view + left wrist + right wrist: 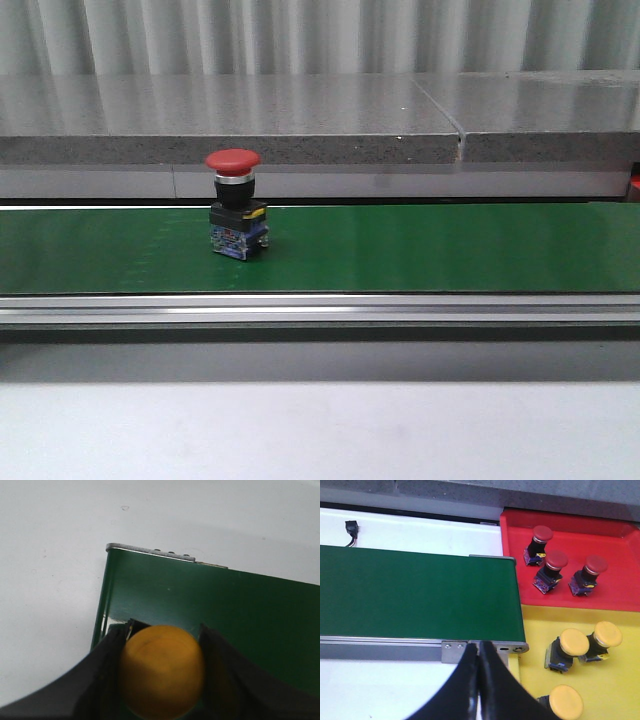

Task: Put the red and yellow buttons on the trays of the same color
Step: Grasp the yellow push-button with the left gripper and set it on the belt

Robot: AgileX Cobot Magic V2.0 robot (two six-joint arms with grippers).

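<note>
A red button [236, 208] stands upright on the green conveyor belt [420, 248], left of centre in the front view, with neither arm visible there. In the left wrist view, the left gripper [161, 647] is closed around a yellow button [161, 669], cap facing the camera, over the belt's end. In the right wrist view, the right gripper [479, 655] is pressed shut and empty; a red tray [620, 540] at upper right and a yellow tray [615, 680] at lower right each hold three buttons.
</note>
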